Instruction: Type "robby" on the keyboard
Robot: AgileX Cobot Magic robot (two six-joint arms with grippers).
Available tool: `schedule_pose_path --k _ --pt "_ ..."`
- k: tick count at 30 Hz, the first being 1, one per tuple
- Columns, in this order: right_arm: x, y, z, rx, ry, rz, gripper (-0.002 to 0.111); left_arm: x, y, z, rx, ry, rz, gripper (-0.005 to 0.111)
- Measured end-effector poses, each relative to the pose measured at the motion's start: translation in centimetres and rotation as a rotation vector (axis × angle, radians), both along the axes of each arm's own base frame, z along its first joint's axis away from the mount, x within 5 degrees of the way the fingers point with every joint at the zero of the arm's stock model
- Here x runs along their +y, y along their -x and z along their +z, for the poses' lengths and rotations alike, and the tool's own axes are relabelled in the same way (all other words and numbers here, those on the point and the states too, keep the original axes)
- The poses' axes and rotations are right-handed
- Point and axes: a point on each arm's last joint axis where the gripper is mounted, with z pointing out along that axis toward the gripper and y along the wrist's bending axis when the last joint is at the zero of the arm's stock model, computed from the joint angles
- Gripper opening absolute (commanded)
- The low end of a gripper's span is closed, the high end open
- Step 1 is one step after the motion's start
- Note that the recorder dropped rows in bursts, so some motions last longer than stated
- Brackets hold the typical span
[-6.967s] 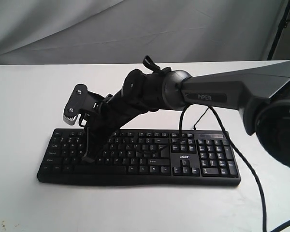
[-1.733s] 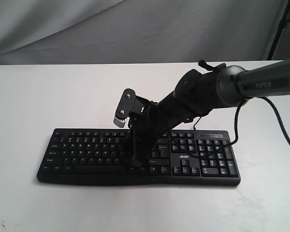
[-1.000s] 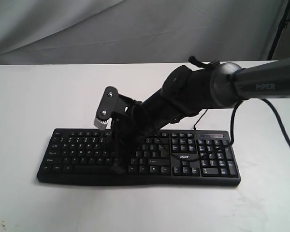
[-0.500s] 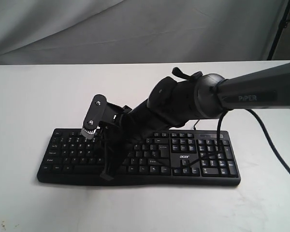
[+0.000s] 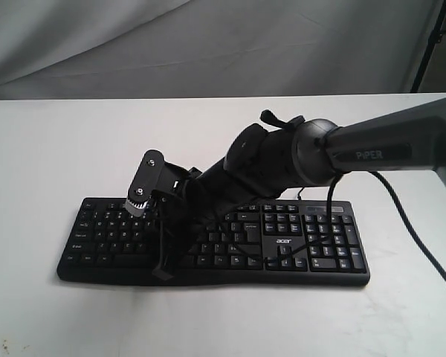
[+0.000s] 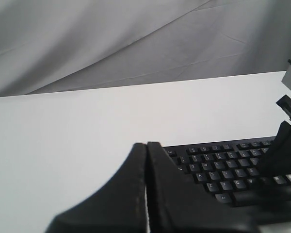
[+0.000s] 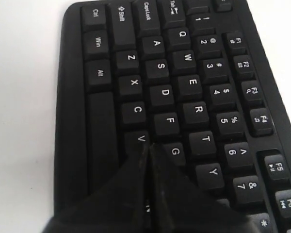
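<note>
keyboard (image 5: 320, 249): flat on white table (image 5: 59, 149), legends facing up. right gripper (image 7: 148, 153): jaws pressed together, empty, tip low over the keyboard's v-g-b cluster. left gripper (image 6: 146, 150): likewise closed, empty, off the keyboard's left end. risk: blunt tip straddling neighbours, catching v or g along with b; excess downward force skidding the keyboard.

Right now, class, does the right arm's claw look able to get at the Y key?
Probably yes. The right claw, shut, hangs over the keyboard letter rows beside V and G. The Y key sits close by, uncovered, with nothing between them.
</note>
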Motion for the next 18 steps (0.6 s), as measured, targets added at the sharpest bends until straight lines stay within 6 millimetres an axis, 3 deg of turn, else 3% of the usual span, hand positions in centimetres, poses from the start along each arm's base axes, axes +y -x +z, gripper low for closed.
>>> schedule_pose_path --k 18 --pt "0.70 0.49 -0.08 -0.021 0.004 0.005 0.000 0.00 0.00 0.00 0.000 0.000 0.000 0.000"
